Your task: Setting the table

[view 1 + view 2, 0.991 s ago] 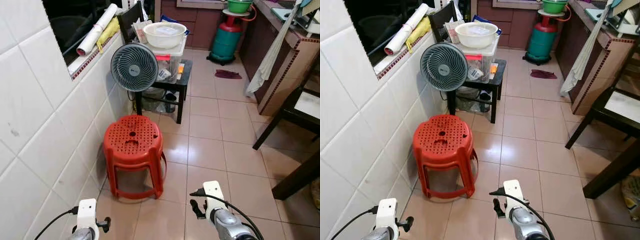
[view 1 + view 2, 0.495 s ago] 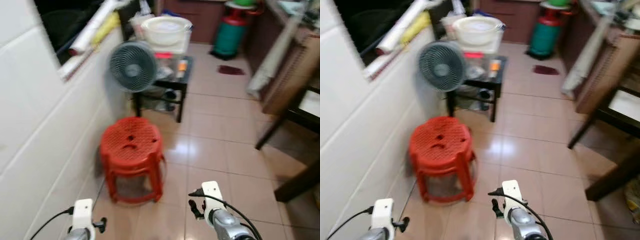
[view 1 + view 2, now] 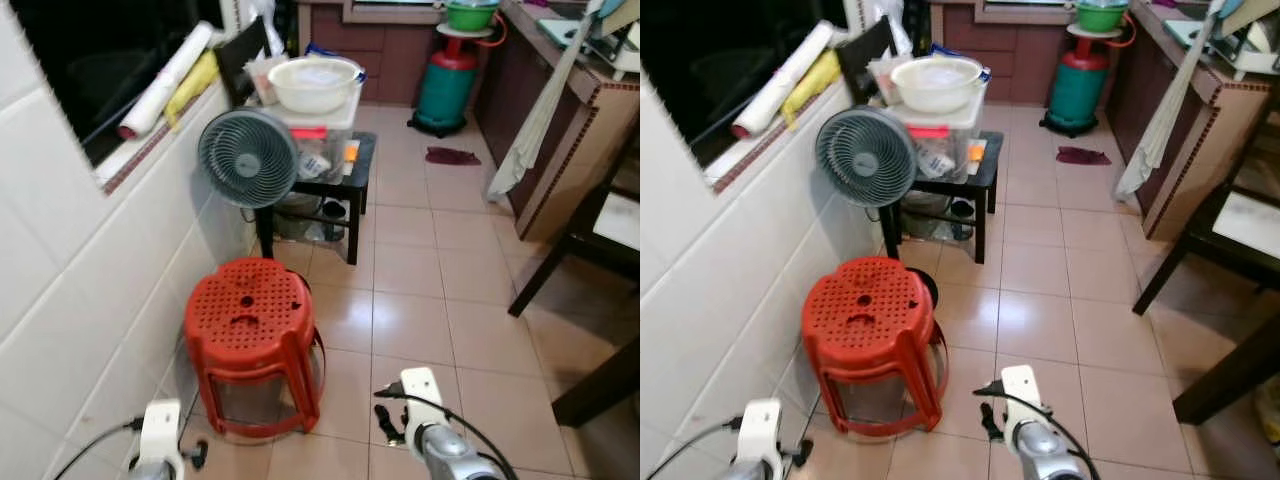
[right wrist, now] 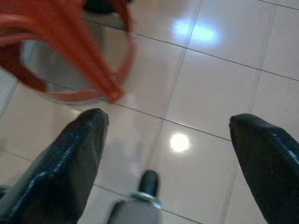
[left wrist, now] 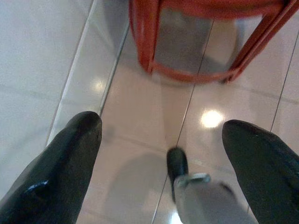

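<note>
Both end effectors spread, empty: left [image 5: 161, 140], right [image 4: 166, 140]. Bowl [image 3: 314, 83] likely light, rigid; grip rim.

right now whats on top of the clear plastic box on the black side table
A white basin sits on the clear plastic box, which rests on the black side table. Something pale lies inside the basin, too unclear to name. The grey fan hides the box's left part.
</note>
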Motion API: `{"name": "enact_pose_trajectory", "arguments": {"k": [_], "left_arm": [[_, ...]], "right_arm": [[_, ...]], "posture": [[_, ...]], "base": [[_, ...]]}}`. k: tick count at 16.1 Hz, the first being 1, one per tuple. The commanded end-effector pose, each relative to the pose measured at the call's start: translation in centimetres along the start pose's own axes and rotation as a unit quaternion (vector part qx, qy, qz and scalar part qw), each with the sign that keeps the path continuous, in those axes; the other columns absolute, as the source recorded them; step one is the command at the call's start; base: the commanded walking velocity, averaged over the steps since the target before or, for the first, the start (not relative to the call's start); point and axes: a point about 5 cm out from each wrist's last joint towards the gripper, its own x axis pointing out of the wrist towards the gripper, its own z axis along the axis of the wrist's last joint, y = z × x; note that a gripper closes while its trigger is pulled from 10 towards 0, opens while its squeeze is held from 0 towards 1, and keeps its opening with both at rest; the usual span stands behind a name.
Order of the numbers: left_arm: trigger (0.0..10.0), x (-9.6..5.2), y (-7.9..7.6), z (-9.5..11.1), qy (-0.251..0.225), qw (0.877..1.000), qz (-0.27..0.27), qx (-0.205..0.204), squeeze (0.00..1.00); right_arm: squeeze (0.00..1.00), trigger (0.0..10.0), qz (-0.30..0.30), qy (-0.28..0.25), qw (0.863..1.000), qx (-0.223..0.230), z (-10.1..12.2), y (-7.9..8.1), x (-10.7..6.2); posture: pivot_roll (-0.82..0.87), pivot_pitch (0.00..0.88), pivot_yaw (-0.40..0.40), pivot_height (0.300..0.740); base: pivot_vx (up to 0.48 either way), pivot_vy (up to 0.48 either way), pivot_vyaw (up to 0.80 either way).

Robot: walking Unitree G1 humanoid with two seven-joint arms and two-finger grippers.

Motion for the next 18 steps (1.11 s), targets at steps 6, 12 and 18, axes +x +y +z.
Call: {"name": "enact_pose_trajectory", "arguments": {"k": [6, 12, 18], "left_arm": [[10.0, -0.05, -0.17, -0.59, 0.012, 1.000, 0.011, 0.006, 0.00], [10.0, -0.06, -0.05, -0.59, 0.011, 1.000, 0.017, 0.001, 0.00], [10.0, -0.06, -0.05, -0.59, 0.011, 1.000, 0.017, 0.001, 0.00]], "right_arm": [[0.00, 10.0, -0.004, 0.008, 1.000, 0.010, -0.37, -0.51, -0.10], [0.00, 10.0, 0.003, 0.019, 1.000, 0.006, -0.74, -0.21, -0.13], [0.00, 10.0, 0.003, 0.019, 1.000, 0.006, -0.74, -0.21, -0.13]], "posture": [[-0.14, 0.000, 0.018, 0.740], [-0.13, 0.000, 0.008, 0.740], [-0.13, 0.000, 0.008, 0.740]], "base": [[0.000, 0.000, 0.00], [0.000, 0.000, 0.00], [0.000, 0.000, 0.00]]}}
